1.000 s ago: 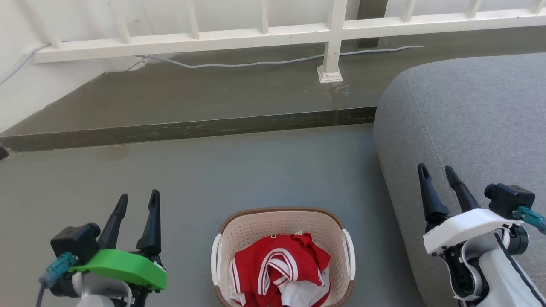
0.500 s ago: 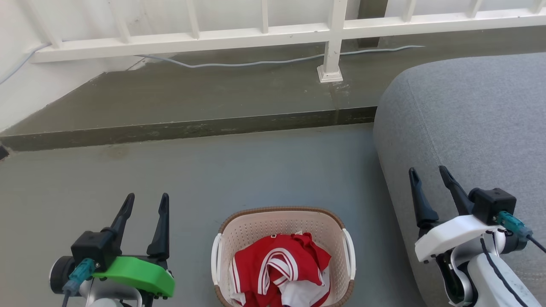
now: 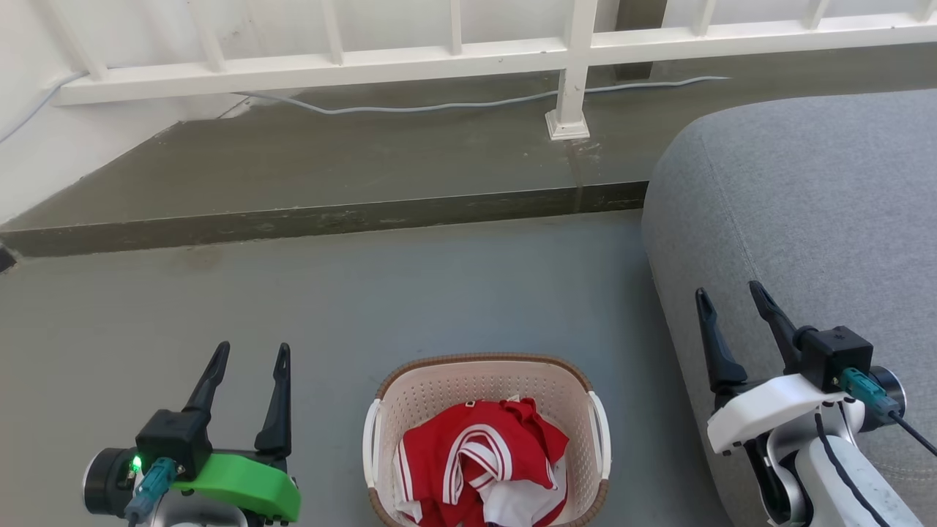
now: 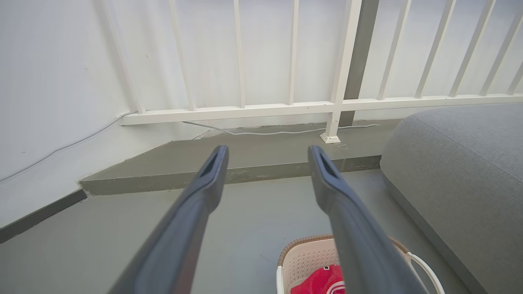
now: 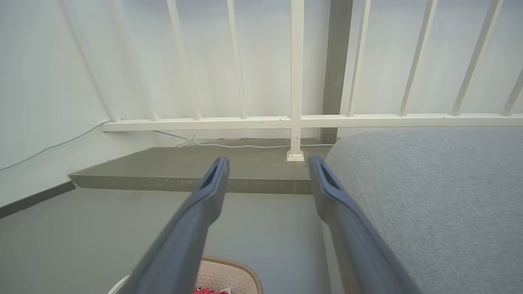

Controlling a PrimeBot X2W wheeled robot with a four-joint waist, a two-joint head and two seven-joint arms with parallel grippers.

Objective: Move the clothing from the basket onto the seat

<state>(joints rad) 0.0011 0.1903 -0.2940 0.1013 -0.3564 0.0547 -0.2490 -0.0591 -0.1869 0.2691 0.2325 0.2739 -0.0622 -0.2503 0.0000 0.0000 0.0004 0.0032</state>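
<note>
The left gripper (image 3: 250, 351) and the right gripper (image 3: 728, 293) stood spread wide, holding nothing, either side of the laundry basket (image 3: 483, 361). Red-and-white sports clothing (image 3: 479, 461) lay bunched inside it, beside the grey seat cushion (image 3: 805, 205). A shallow pinch could have lifted one layer only, or a snagged fold could have dragged the light basket.

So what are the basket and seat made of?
Basket: looks like matte cream plastic, walls punched with small holes; brown rim seems moulded as weave. Seat: apparently grey woven cloth upholstery, with visible texture and a stitched seam.
</note>
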